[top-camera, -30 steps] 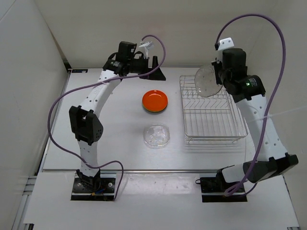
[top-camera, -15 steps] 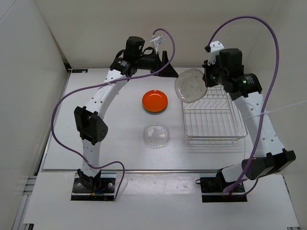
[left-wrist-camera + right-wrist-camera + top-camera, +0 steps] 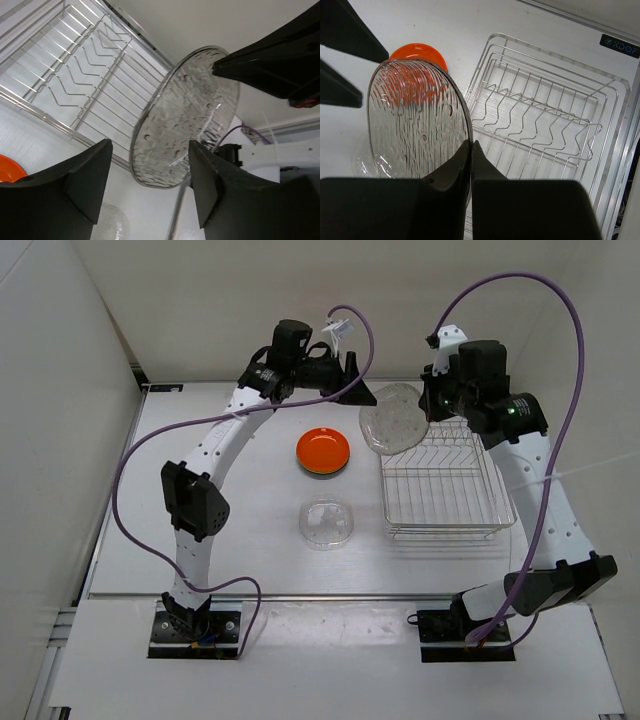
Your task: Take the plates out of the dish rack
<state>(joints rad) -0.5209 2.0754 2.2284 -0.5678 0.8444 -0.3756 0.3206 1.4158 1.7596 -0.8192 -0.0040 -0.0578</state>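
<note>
My right gripper (image 3: pixel 430 405) is shut on the rim of a clear textured plate (image 3: pixel 392 420), held tilted in the air off the rack's far left corner; it shows in the right wrist view (image 3: pixel 415 125) and the left wrist view (image 3: pixel 185 115). My left gripper (image 3: pixel 355 380) is open and empty, its fingers (image 3: pixel 80 175) on either side of the plate's lower edge without touching. The silver wire dish rack (image 3: pixel 440 475) holds no plates. An orange plate (image 3: pixel 323 450) tops a small stack on the table. Another clear plate (image 3: pixel 327 523) lies nearer.
White walls close the table at the back and left. Purple cables loop above both arms. A dark label (image 3: pixel 619 46) sits on the table beyond the rack.
My right gripper carried the clear plate from the rack's back and leftward, tilting it. My left gripper swung right from the back of the table and now brackets the plate's edge.
</note>
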